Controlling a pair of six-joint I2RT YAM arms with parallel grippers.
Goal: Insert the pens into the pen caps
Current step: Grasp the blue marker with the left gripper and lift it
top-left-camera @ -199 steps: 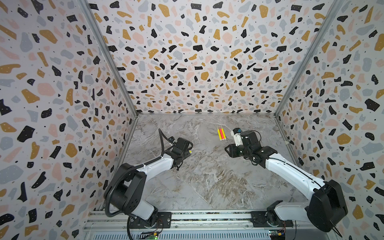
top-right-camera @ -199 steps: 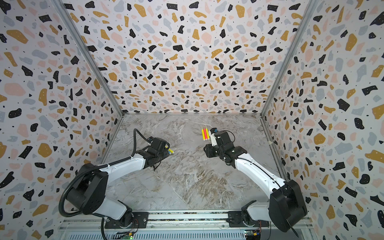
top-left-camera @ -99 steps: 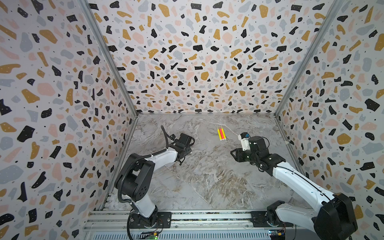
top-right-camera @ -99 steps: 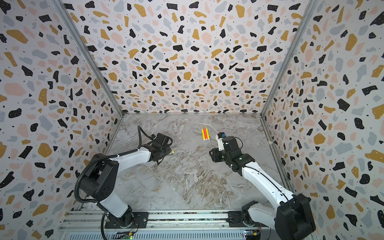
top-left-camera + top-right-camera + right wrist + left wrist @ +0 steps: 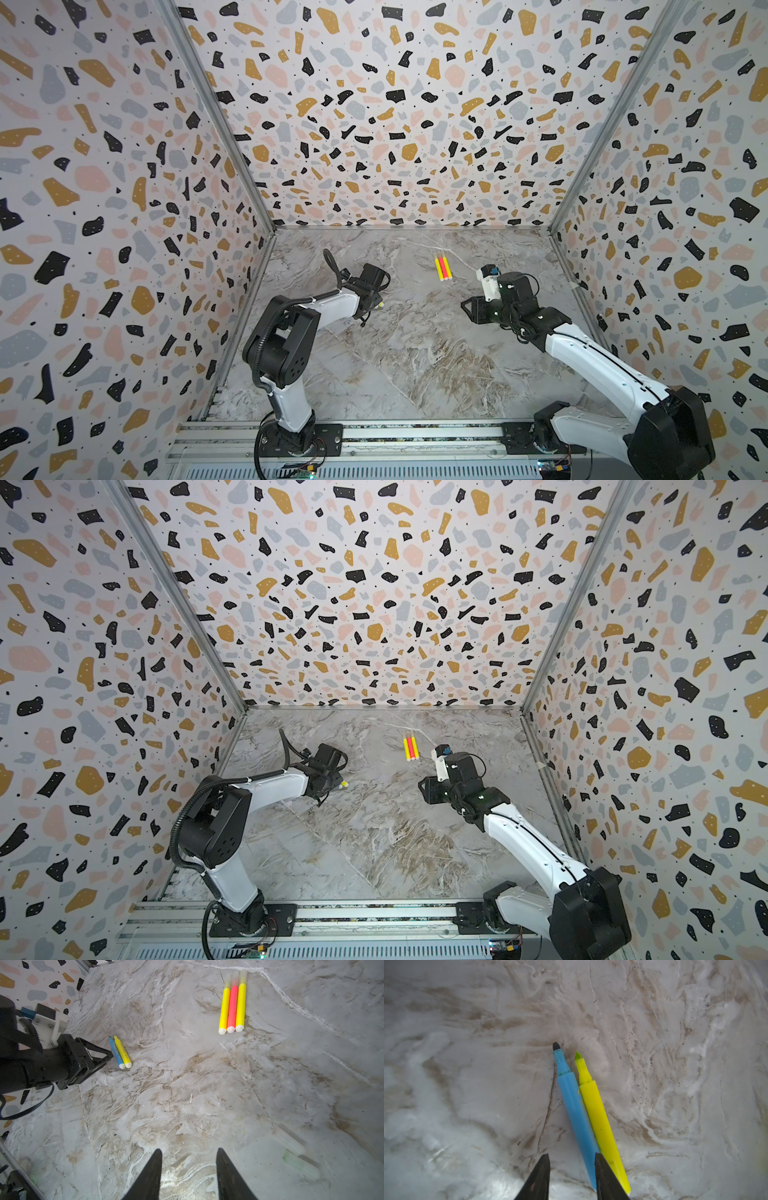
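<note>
Two items are outstanding: a blue pen (image 5: 575,1109) and a yellow pen (image 5: 598,1113) lie uncapped on the tabletop (image 5: 415,365), left of centre. Their barrels touch along their length and their bare tips point roughly towards the far wall. The left gripper (image 5: 571,1155) sits low over their rear ends with its jaws apart and nothing between them. One finger overlaps the end of the blue barrel, which reads as lining up to take the blue pen first. Because the pair lie pressed together, a grasp on one looks likely to nudge the other. Three capped pens (image 5: 231,1007), yellow, pink-red and yellow, lie in a tidy row at the far side, right of centre, well apart from the loose pair. These are judged to be finished work parked clear of the working area. The right gripper (image 5: 189,1150) hovers on the right, nearer than that row, jaws apart and empty. Two clear caps (image 5: 291,1142) lie on the tabletop close to it, blurred in the right wrist view; the top views do not show them. Its station there suits collecting a cap to meet a pen. The surface is a flat grey-and-brown marbled sheet, scuffed and streaked. The enclosure has three walls (image 5: 395,104) in speckled terrazzo print with metal corner posts. A metal rail (image 5: 415,432) along the near edge carries both arm bases.
</note>
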